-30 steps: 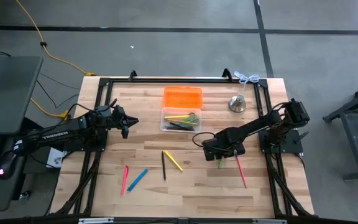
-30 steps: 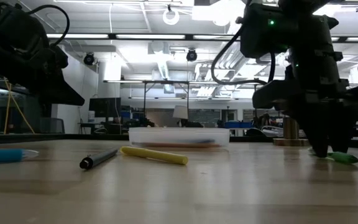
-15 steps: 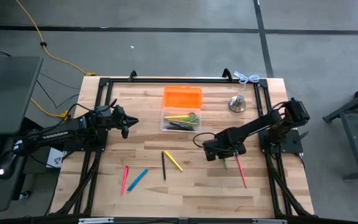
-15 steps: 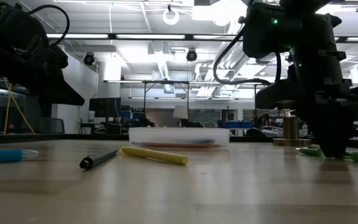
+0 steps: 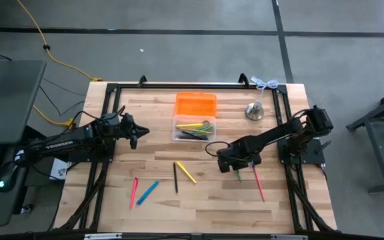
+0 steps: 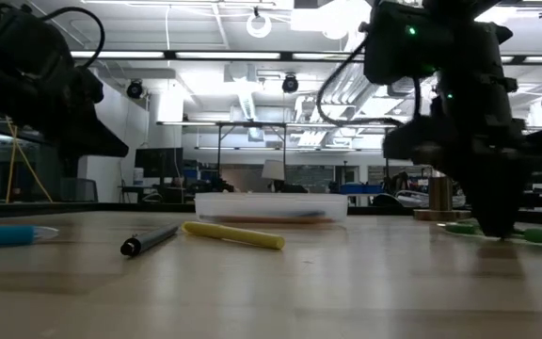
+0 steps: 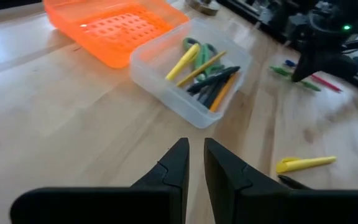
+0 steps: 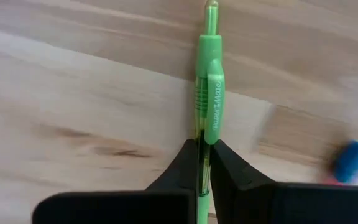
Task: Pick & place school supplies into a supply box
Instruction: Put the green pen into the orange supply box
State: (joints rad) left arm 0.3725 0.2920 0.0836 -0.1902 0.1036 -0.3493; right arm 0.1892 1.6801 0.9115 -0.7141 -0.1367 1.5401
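Even overhead light falls on the pale wooden counter (image 5: 199,200) in the high view, bright and sharp, with only soft, short shadows under the dark arms. In the low view the white ceiling lamps (image 6: 332,17) glare strongly, so both arms stand as near-black silhouettes and the near counter surface lies dim and out of focus. The right wrist view smears at one side, where a small blue object (image 8: 349,157) blurs.
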